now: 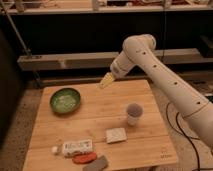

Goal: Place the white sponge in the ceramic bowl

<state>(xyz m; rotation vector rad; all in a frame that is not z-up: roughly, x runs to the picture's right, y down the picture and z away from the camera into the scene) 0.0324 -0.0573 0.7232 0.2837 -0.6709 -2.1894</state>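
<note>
Toward the near edge of the table (100,120), the white sponge (116,135) is seen lying flat right of a labelled bottle (77,146), a cup (134,113) is set behind it, the ceramic bowl (65,100) is found near the far-left corner, and the gripper (106,80) is held over the far edge, its opening indiscernible.

White arm (167,75), glossy shell, thick rounded tube shape, widened toward the lower right edge of view. Bulbous round joint (140,47) at the top had the same white shell, with soft shading on its underside. A row of small dark dots (165,73) ran along the long link, evenly spaced; screws or holes, could not tell which. A shorter white wrist segment (119,65) tapered off the joint and looked slightly greyer at its end. The gripper (106,80) was pale yellow-cream, narrower than the wrist, and sat above the far edge of the wooden table (95,112).
</note>
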